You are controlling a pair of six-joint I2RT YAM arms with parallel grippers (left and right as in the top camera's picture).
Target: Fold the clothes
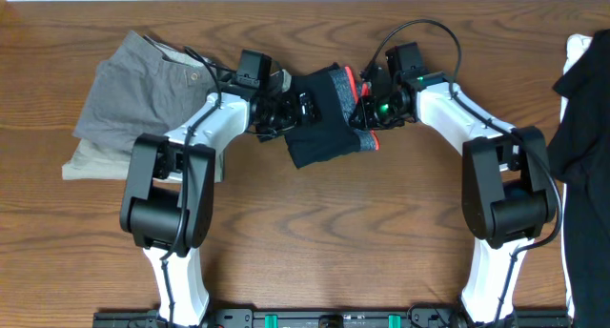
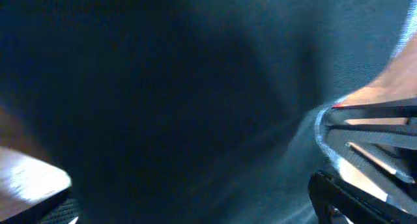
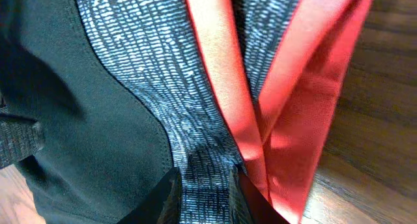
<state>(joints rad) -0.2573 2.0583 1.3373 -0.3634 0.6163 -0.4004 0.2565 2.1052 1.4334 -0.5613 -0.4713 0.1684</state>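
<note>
The dark navy trousers (image 1: 322, 123) lie bunched in a small folded bundle at the table's middle back, with the mottled grey waistband and coral-red edge (image 1: 367, 142) on the right side. My left gripper (image 1: 289, 109) is at the bundle's left edge; its wrist view is filled with dark fabric (image 2: 195, 107), and the fingers sit wide apart at the frame's sides. My right gripper (image 1: 363, 107) is at the bundle's right edge, its fingers (image 3: 205, 198) part open at the grey waistband (image 3: 163, 74) beside the coral-red edge (image 3: 293, 87).
Grey button-front shorts (image 1: 143, 90) lie on a beige garment at the back left, under my left arm. Another black garment (image 1: 581, 128) lies along the right edge on something white. Bare wood table (image 1: 324, 233) spreads in front.
</note>
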